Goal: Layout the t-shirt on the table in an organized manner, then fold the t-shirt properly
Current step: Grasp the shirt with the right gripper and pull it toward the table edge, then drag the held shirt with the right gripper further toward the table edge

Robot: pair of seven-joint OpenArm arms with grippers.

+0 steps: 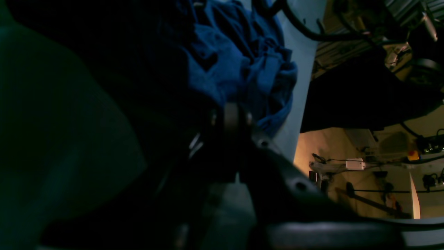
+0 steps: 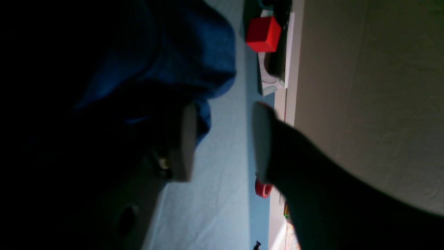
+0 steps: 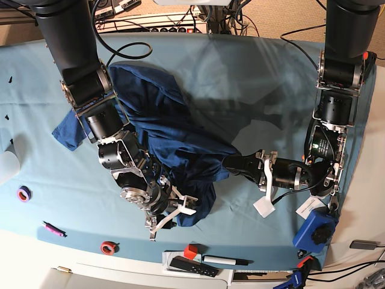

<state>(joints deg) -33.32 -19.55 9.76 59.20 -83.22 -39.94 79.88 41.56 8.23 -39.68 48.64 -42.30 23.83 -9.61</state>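
**Two grippers at one crumpled shirt**

I see the dark navy-blue knit t-shirt (image 3: 171, 135) bunched in a wrinkled heap left of centre on the wide table covered with light teal cloth (image 3: 252, 72), one sleeve trailing toward the left edge. My right gripper (image 3: 169, 215) stands at the heap's near end, its grey pads (image 2: 185, 142) parted with nothing between them and shirt fabric just beside one pad. My left gripper (image 3: 231, 164) is pressed together at the heap's right side, against the fabric; whether cloth is pinched I cannot tell. A small red cube (image 3: 190, 251) sits by the near edge.
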